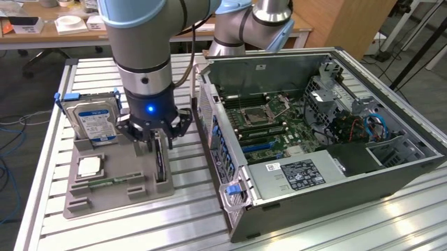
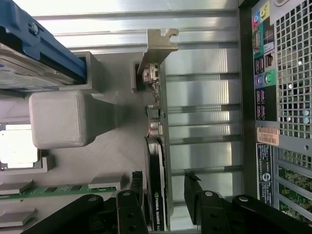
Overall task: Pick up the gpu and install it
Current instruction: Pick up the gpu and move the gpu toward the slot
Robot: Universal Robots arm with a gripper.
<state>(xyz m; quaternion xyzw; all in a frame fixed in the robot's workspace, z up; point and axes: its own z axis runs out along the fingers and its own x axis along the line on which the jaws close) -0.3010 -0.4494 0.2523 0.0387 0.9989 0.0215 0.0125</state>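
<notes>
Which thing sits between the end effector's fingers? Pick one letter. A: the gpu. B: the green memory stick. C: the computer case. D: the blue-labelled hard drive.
A: the wrist view shows the end effector with one finger on each side of the gpu, which stands on edge in the grey tray.

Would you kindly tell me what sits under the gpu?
The grey holder tray: the gpu stands on edge in its slot. The card's lower edge and the slot's floor are hidden.
</notes>
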